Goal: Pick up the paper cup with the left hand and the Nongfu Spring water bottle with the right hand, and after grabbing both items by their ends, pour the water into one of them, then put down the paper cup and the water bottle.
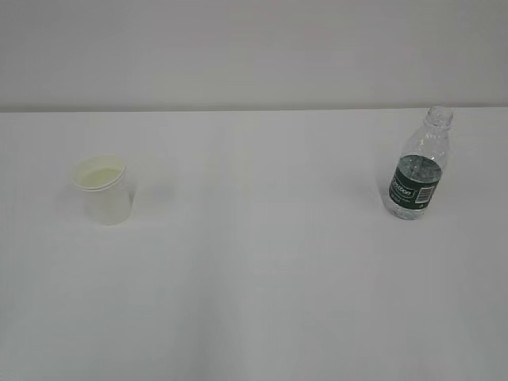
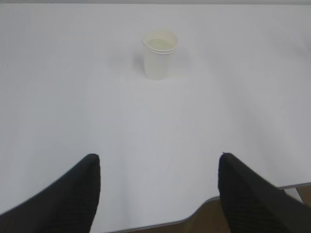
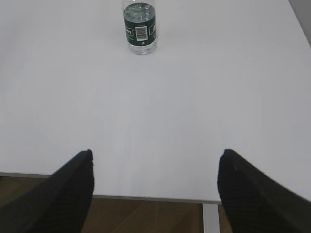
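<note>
The white paper cup (image 1: 103,190) stands upright on the left of the white table (image 1: 254,278); the left wrist view shows the cup (image 2: 159,56) far ahead. My left gripper (image 2: 158,160) is open and empty over the table's near edge, well short of the cup. On the right stands the Nongfu Spring water bottle (image 1: 418,167), clear, uncapped, with a dark green label. In the right wrist view the bottle (image 3: 140,26) is far ahead and slightly left. My right gripper (image 3: 155,158) is open and empty at the near edge. Neither arm shows in the exterior view.
The table's near edge (image 3: 146,197) runs just below both grippers, with brown floor (image 3: 146,216) beyond it. A pale wall (image 1: 254,48) rises behind the table's far edge.
</note>
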